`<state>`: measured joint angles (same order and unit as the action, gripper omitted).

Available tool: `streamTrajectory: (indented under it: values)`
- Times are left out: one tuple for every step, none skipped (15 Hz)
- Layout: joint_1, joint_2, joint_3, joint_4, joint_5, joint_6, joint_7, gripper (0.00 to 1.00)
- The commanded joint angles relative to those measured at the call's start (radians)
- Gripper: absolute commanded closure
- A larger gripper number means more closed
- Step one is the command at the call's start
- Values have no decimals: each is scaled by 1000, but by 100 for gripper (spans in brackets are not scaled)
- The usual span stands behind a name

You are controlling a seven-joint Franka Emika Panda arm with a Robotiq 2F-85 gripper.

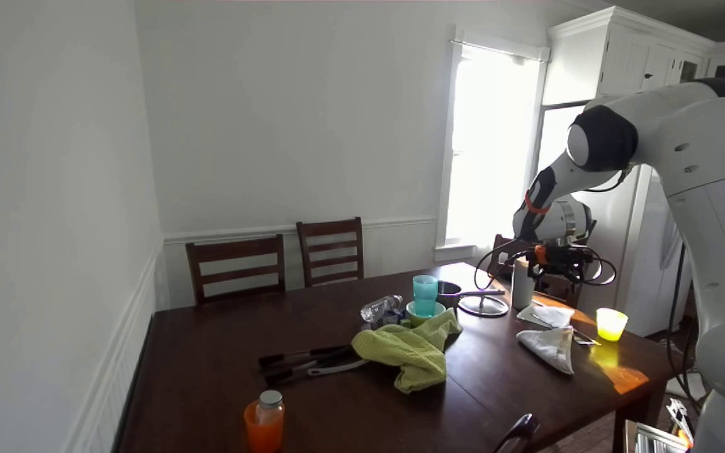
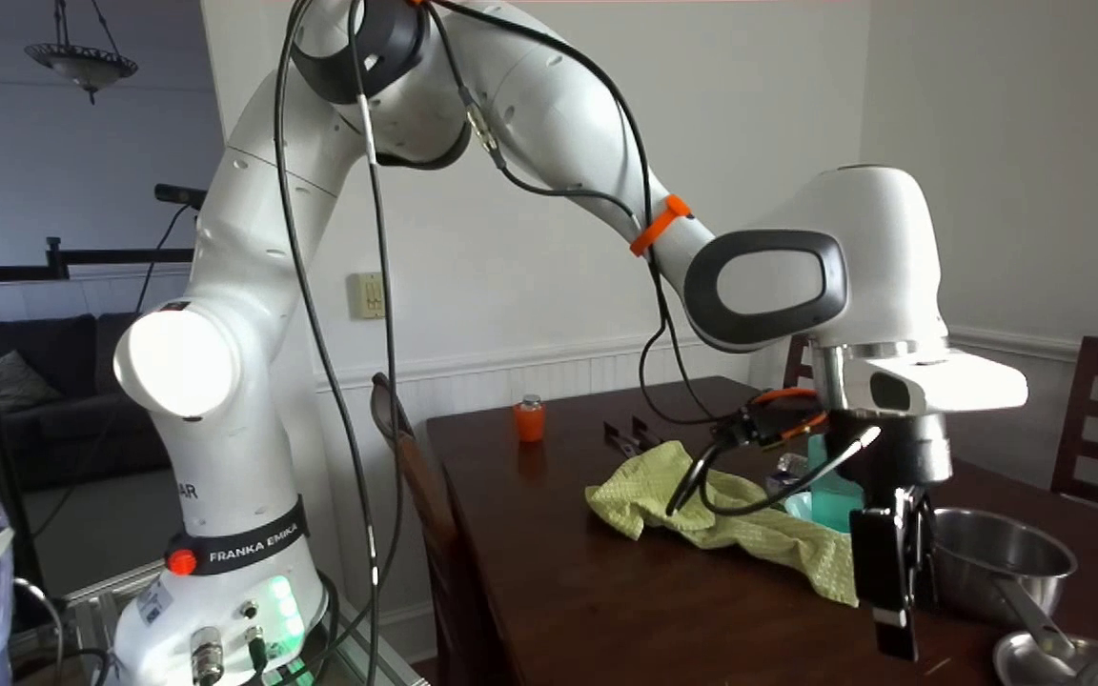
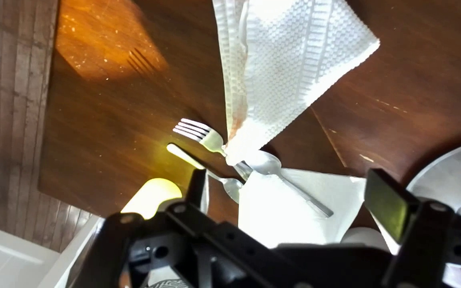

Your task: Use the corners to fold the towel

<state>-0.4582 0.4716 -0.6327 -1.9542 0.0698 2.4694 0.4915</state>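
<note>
The white towel (image 3: 290,76) lies folded into a rough triangle, toward the right-hand corner of the tabletop (image 1: 211,371) in an exterior view. In the wrist view its tip crosses the handle of a fork (image 3: 211,140) and ends just beside the bowl of a spoon (image 3: 263,162) — whether the two touch, one cannot tell for the glare. That spoon rests partly on a white sheet (image 3: 286,212); a second spoon (image 3: 232,188) lies at the sheet's side, and near it a yellow cup (image 1: 611,324) stands close to the tabletop's right-hand edge.

The gripper (image 3: 290,190) hangs above the tabletop, its fingers spread wide and released, the white sheet and the spoon's handle showing through the gap.

Near the same edge a white cylinder (image 1: 522,292) stands upright beside a lid (image 1: 483,306), with a pot (image 2: 997,562) near the lid. A green towel (image 1: 410,352) sprawls crumpled toward the middle of the tabletop, well apart from its corners, just beside a bowl (image 1: 440,310) and a teal cup (image 1: 425,292). A plastic bottle (image 1: 380,308) lies near these, and dark-handled utensils (image 1: 303,365) run up to the green towel.

An orange cup (image 2: 529,424) — a capped jar (image 1: 270,399) inside it — stands near the far left corner in an exterior view. Two chairs (image 1: 236,250) line the far edge in an exterior view.
</note>
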Motion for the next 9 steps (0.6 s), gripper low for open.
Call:
streamTrajectory:
  values:
    - [106,-90,-84,-76,-126,-16,75,0]
    - [132,-105,-104,-88,-154,-15,92,0]
    - [159,-118,-124,-100,-184,-19,111,0]
    - [180,-132,-139,-113,-208,-22,126,0]
    - [199,-152,-151,-128,-225,-25,139,0]
    - [150,-82,-111,-68,-169,-13,99,0]
    - [157,-89,-113,-73,-173,-13,104,0]
    - [157,-88,-110,-73,-173,-13,104,0]
    - [156,-85,-110,-73,-173,-13,104,0]
